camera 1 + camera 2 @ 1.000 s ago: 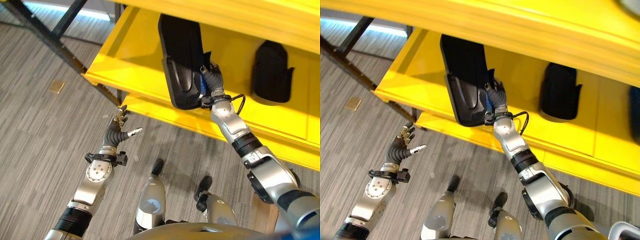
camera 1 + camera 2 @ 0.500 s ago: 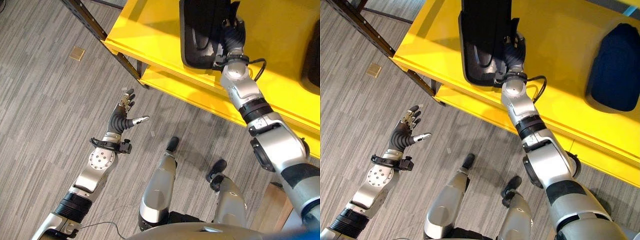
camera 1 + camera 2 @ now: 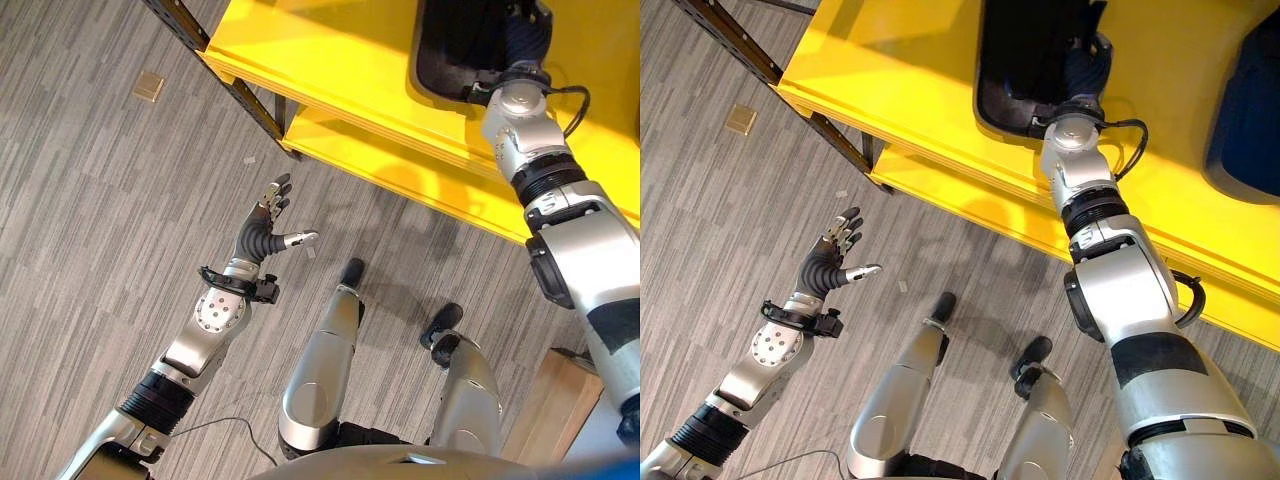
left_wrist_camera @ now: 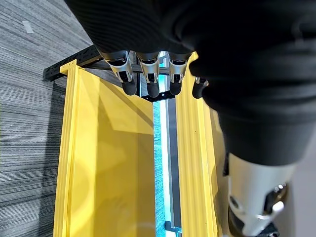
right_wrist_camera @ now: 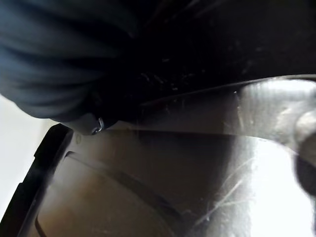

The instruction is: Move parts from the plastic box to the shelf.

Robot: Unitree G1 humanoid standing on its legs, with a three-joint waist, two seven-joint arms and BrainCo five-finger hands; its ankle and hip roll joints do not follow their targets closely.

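The left hand has its fingers straight and spread, thumb apart, holding nothing; it hangs over the grey floor, in front of the yellow shelf and apart from its front edge. The right hand reaches onto the shelf's upper board and lies against the right side of a black part, a large moulded piece that lies on the board close to its front edge. Its fingers grip the part. A second dark part rests on the same board, well apart, toward its right end. A small tan square lies on the floor near the shelf's dark leg.
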